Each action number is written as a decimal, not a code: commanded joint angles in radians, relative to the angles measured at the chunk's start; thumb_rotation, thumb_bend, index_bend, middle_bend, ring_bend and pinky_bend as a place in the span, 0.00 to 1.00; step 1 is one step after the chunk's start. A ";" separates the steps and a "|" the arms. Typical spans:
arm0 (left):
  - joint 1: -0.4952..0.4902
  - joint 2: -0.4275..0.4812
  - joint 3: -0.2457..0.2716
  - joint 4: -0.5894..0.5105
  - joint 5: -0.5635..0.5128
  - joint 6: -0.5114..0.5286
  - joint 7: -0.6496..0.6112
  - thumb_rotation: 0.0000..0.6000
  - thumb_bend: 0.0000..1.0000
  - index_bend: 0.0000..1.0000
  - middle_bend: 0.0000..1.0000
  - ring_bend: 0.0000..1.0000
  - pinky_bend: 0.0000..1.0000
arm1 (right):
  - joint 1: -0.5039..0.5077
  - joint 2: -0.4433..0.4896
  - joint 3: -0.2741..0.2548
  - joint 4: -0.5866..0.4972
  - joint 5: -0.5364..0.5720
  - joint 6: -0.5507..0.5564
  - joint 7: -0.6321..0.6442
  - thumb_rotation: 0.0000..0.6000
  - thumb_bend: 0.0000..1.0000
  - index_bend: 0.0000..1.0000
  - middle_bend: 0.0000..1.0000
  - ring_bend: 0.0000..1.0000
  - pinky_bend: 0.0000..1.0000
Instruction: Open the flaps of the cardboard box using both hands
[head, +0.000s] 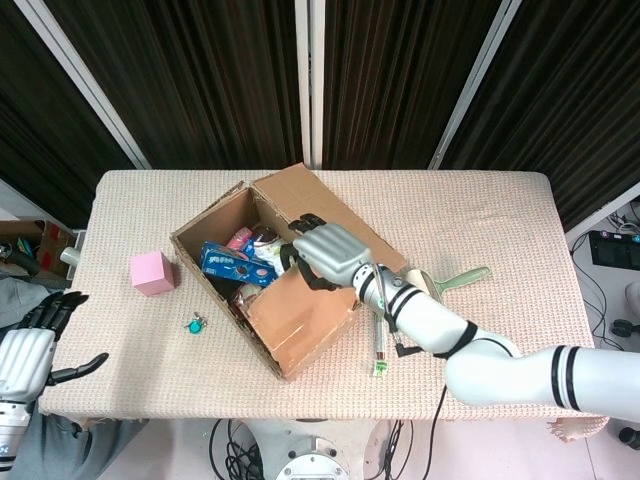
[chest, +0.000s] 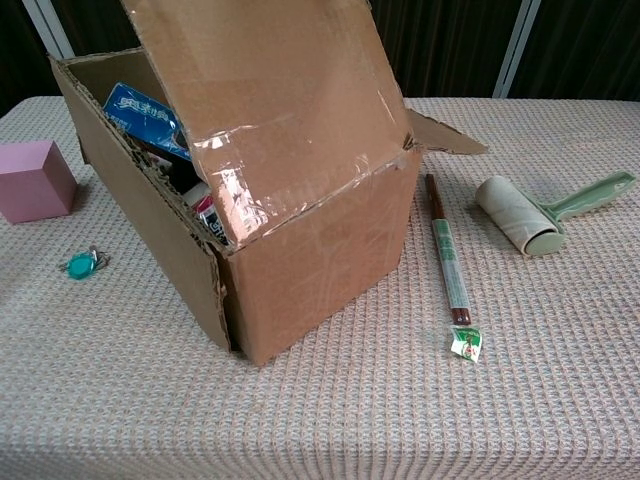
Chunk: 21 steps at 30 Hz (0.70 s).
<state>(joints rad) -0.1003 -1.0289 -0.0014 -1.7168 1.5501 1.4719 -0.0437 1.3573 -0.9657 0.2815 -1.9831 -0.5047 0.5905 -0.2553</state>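
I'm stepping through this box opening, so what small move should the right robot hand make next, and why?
Probably keep swinging the near flap outward past upright. The right robot hand grips its top edge, and the flap stands raised on the cardboard box, not yet folded back. The left robot hand hangs at the table edge.
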 joint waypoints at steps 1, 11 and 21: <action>-0.002 0.003 -0.002 -0.010 0.000 -0.003 0.009 0.12 0.00 0.15 0.14 0.10 0.20 | -0.056 0.065 0.028 -0.067 -0.076 -0.037 0.057 1.00 0.83 0.45 0.51 0.08 0.00; -0.007 0.023 -0.019 -0.054 -0.010 0.003 0.025 0.07 0.00 0.15 0.14 0.10 0.20 | -0.189 0.254 0.117 -0.215 -0.266 -0.096 0.207 1.00 0.83 0.43 0.49 0.07 0.00; -0.007 0.024 -0.020 -0.057 -0.011 0.001 0.027 0.04 0.00 0.15 0.14 0.10 0.20 | -0.333 0.431 0.198 -0.308 -0.446 -0.220 0.402 1.00 0.83 0.50 0.55 0.08 0.00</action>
<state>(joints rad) -0.1076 -1.0045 -0.0212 -1.7735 1.5388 1.4733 -0.0167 1.0605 -0.5770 0.4490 -2.2682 -0.9110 0.4345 0.0820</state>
